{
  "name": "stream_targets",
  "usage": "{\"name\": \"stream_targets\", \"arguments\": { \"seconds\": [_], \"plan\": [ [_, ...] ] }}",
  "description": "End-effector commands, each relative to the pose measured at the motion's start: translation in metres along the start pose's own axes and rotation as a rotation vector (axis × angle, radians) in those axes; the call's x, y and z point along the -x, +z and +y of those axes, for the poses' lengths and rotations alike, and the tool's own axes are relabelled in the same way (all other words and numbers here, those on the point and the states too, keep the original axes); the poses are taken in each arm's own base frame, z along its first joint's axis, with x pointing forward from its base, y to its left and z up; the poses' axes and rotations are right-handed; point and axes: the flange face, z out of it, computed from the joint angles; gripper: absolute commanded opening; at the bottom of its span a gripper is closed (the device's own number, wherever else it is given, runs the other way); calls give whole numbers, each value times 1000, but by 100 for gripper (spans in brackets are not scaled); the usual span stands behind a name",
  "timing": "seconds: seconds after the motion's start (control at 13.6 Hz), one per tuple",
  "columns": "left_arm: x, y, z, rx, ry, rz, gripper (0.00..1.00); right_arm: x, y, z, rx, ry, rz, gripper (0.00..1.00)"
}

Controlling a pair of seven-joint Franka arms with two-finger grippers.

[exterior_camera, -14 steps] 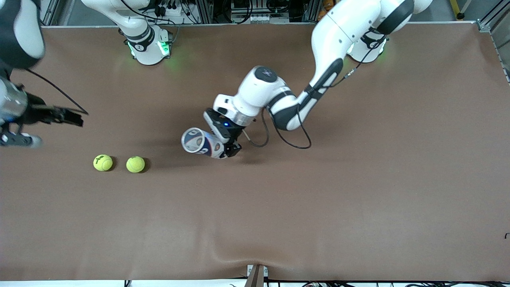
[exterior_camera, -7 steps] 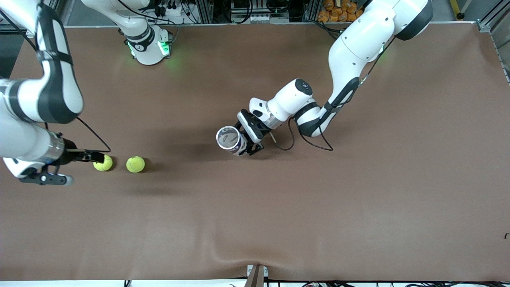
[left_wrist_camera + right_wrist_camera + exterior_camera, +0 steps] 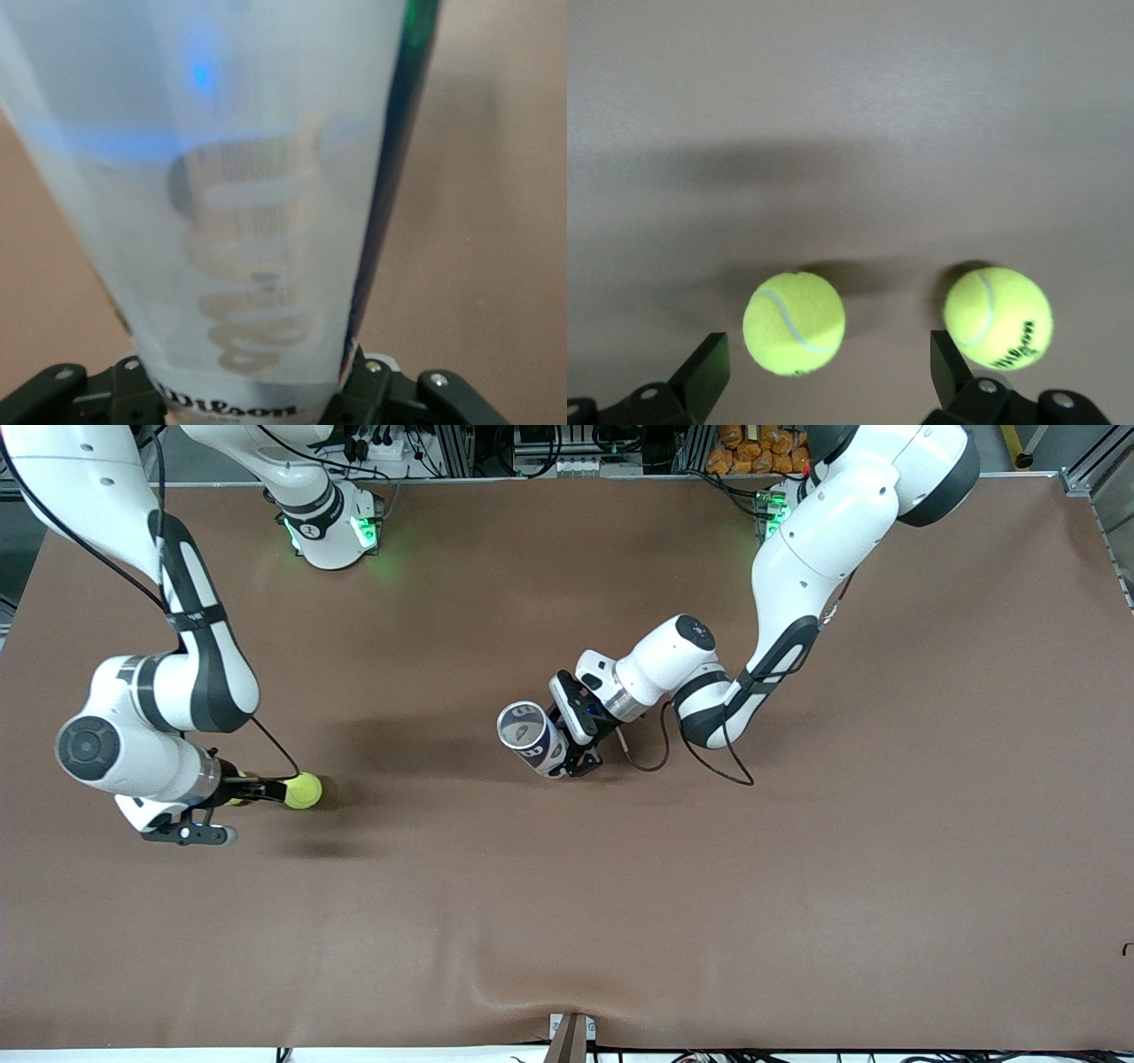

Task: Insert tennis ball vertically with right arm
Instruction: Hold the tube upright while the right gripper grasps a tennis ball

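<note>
**Right end effector spread over the balls, left one holding the can**

The brown worktop [image 3: 797, 886] is a matte, slightly textured sheet. A broad bare stretch runs along its edge nearest the front camera, where a small ripple shows at the middle of that edge. More bare surface lies toward the left arm's end.

Two tennis balls sit toward the right arm's end, well in from every edge. They are round, fuzzy and yellow-green with pale curved seams. In the right wrist view one tennis ball [image 3: 794, 323] lies in line with the gap between the spread fingers. The second tennis ball [image 3: 998, 318], with dark printed lettering, sits beside it with a gap between them, partly past one finger [image 3: 950, 367]. In the front view the right end effector [image 3: 266, 789] is low over the worktop, and one ball [image 3: 303, 790] shows at its fingertips. The other ball is mostly hidden under the end effector. The fingers are wide apart and grip nothing.

The left end effector [image 3: 580, 735] is near the middle of the worktop, clamped on the can [image 3: 530, 738]. The can is a smooth cylindrical tube, tilted, with its round open mouth turned toward the front camera. In the left wrist view its wall [image 3: 257, 204] is translucent plastic with a printed label reading "Wilson".
</note>
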Motion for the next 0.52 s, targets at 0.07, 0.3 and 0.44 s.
{"name": "stream_targets", "arguments": {
  "seconds": [0.07,0.3,0.44],
  "plan": [
    [22,10,-5,22,22,46,63,6,18,-28,16,6,-2,100],
    [38,13,-8,35,40,36,63,19,46,-32,19,-13,23,100],
    [51,16,-20,39,65,53,63,20,54,-31,23,-20,16,100]
  ]
}}
